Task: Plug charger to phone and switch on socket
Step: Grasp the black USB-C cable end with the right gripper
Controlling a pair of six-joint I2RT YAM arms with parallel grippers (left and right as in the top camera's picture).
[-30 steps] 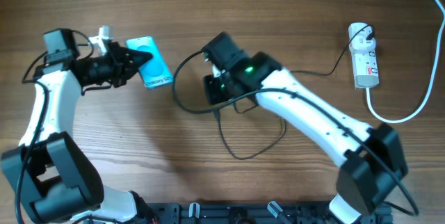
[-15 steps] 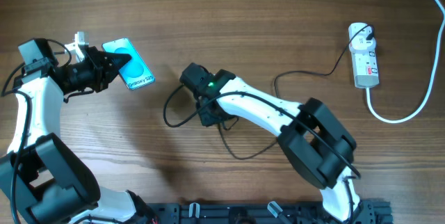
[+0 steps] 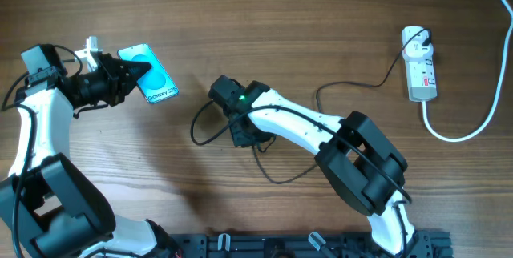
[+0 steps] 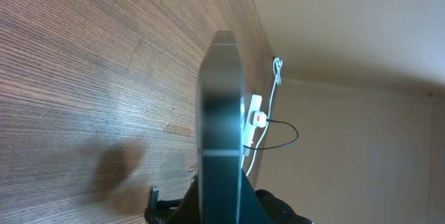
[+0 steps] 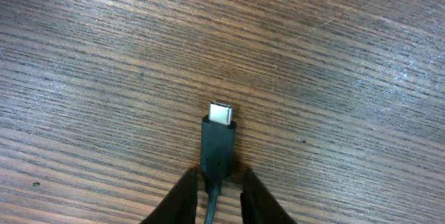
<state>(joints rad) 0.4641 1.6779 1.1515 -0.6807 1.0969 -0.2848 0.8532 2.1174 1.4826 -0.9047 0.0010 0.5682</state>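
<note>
Right pincer [image 5: 215, 186] is closing on the charger [image 5: 217, 151] just behind its metal tip, which still lies on the table [image 5: 348, 43]. Off to the far left, the left pincer [image 3: 128, 76] is clamped on the phone [image 3: 154, 80] by one edge, well apart from that connector. This looks like the picking-up step: next, the right pincer needs to grip the plug and lift it. The socket [image 3: 420, 70] lies far right, its switch a job for later.
</note>
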